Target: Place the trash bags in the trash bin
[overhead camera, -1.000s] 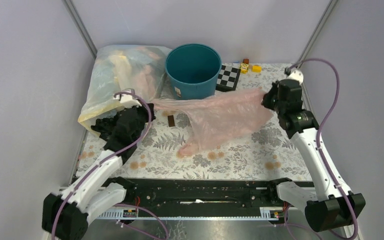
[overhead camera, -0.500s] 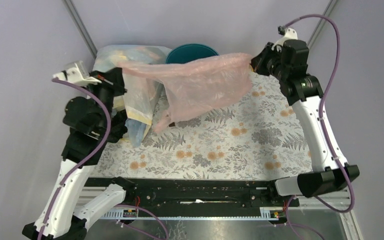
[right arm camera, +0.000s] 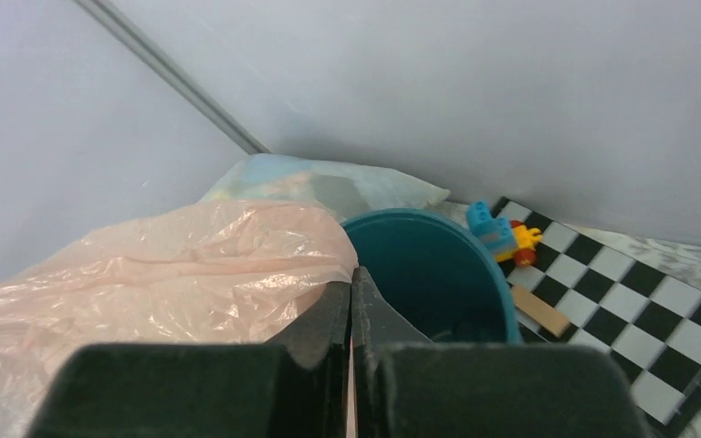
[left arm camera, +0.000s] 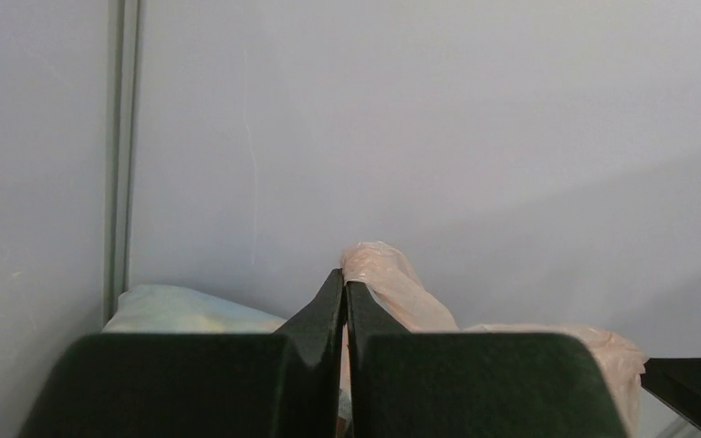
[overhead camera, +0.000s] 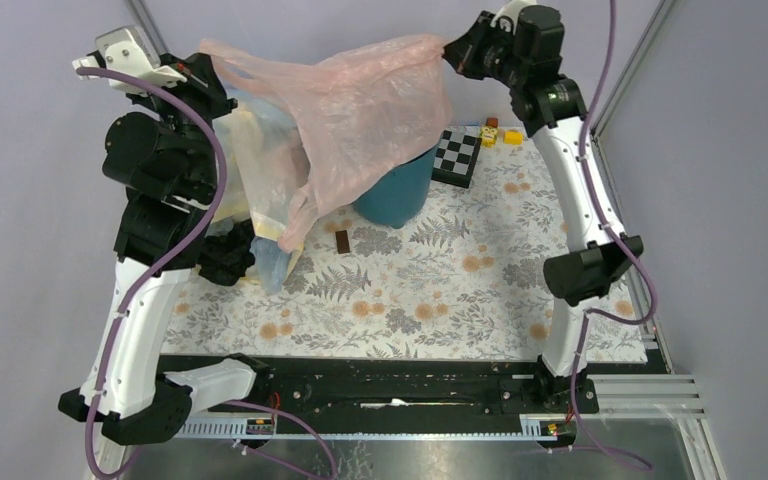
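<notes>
Lifted higher: pink bag (overhead camera: pixel 360 110) now stretched above bin (overhead camera: pixel 395 195), my left gripper (overhead camera: pixel 203 73) and right gripper (overhead camera: pixel 450 49) both clamped on its edges.

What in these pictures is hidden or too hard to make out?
- Top view: the pink bag covers the trash bin's rim and inside.
- Right wrist view: the right gripper blocks part of the bin's inside.
- Top view: the clear bag's contents, partly behind the pink bag.
- Top view: the small toys are too tiny to identify.
</notes>
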